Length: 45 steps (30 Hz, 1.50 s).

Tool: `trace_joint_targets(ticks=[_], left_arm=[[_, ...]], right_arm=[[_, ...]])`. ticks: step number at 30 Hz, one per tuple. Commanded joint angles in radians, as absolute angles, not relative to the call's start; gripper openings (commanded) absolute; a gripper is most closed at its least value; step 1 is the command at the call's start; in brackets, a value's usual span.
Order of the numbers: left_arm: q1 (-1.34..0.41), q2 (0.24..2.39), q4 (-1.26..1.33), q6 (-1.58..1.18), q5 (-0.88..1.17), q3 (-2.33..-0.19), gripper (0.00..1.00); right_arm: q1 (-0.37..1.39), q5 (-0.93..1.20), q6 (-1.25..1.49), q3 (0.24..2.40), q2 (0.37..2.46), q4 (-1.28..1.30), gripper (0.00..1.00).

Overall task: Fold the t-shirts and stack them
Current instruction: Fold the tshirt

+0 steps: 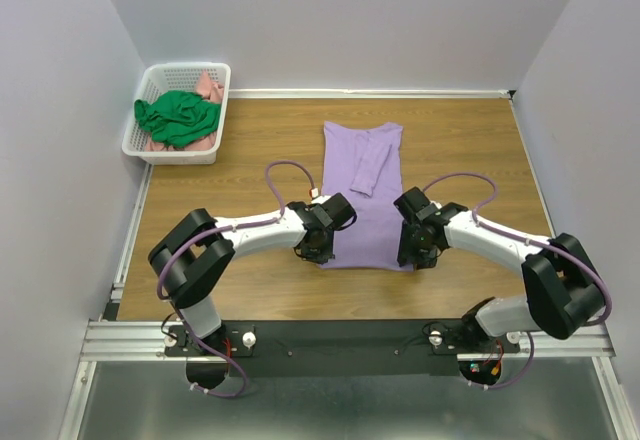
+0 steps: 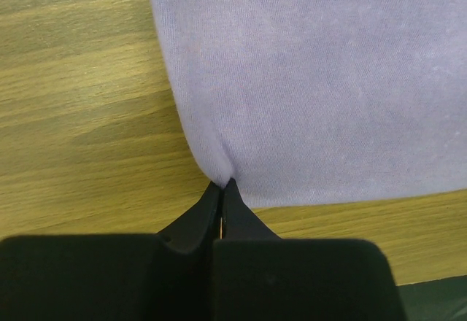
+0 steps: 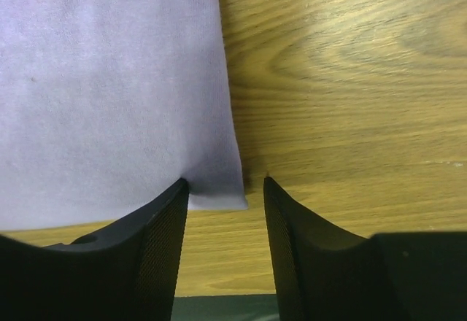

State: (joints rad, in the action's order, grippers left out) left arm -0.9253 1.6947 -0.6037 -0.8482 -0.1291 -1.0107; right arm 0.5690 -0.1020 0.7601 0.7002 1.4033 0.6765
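Purple tee (image 1: 365, 220): arms reach low; left fingers (image 2: 197, 222) pinch its near-left corner, right fingers (image 3: 157, 226) straddle near-right, parted.

Wooden table (image 1: 480, 140) enclosed by 3 plain white walls (image 1: 350, 20), evenly lit

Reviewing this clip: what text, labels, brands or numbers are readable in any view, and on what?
None readable.
The lavender t-shirt is plain, no print or tag showing; the white basket and wooden table bear no markings.
Anything on the base rail is too small to tell.
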Motion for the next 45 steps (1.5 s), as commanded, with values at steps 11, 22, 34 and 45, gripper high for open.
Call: trace_joint_targets(ticks=[11,22,34,45], left_arm=[[-0.930,1.721,-0.598,-0.815,-0.110,-0.916,0.00],[-0.983,1.536,-0.742,-0.805,-0.037,-0.813,0.00],[-1.026,1.250,-0.946,-0.818,0.206,-0.842,0.00],[-0.646,1.374,-0.908,-0.601,0.059,-1.116,0.00]], right_arm=[[0.686,-0.192,0.879,0.624,1.555,0.715,0.17],[0.689,-0.006,0.792,0.660,1.408,0.897,0.01],[0.687,0.065,0.661,0.963,1.282,1.316,0.01],[0.640,-0.187,0.534,1.500,1.618,1.281,0.01]])
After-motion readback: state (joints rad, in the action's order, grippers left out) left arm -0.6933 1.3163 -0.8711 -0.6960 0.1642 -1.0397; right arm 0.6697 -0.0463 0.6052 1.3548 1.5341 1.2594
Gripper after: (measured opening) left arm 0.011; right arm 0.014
